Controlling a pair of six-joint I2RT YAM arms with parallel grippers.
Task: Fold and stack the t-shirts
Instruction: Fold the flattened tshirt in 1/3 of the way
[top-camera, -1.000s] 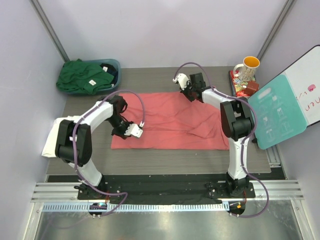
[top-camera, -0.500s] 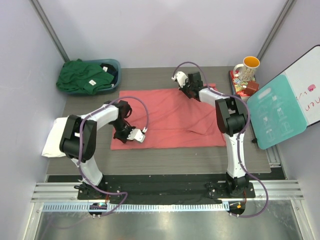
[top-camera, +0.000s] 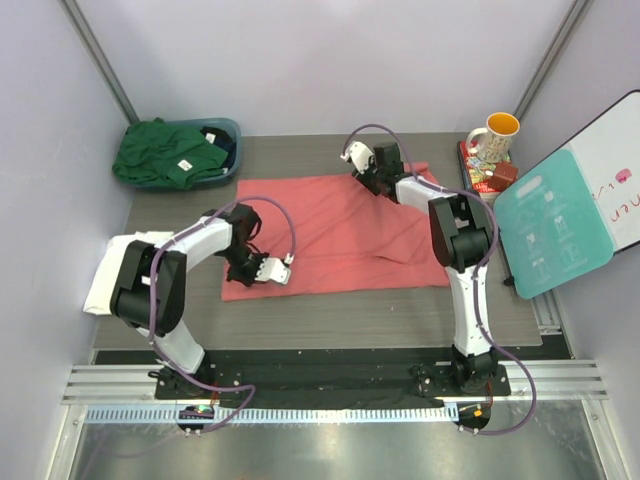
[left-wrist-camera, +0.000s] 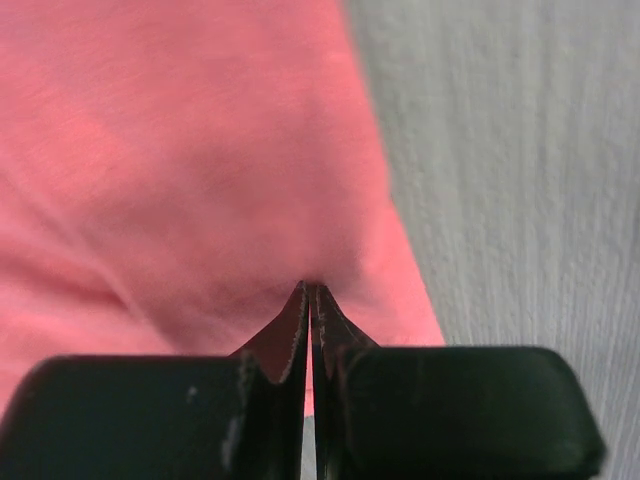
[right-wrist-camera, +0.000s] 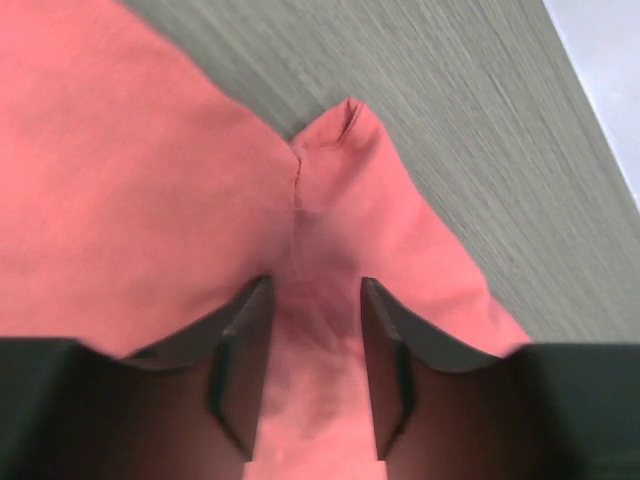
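Mid-fold on red shirt (top-camera: 340, 240): left claw (left-wrist-camera: 308, 292) clenched on its near edge, right claw (right-wrist-camera: 315, 295) released over sleeve (right-wrist-camera: 345, 150), needs a grasp next.

Overhead looks down; both wrists close over t-shirt (top-camera: 335, 232).

Soft, even light fills the overhead view, shadows faint. Both wrist views are blurred close up: the coral-red t-shirt (left-wrist-camera: 180, 150) and table (left-wrist-camera: 520, 150) grain smear.
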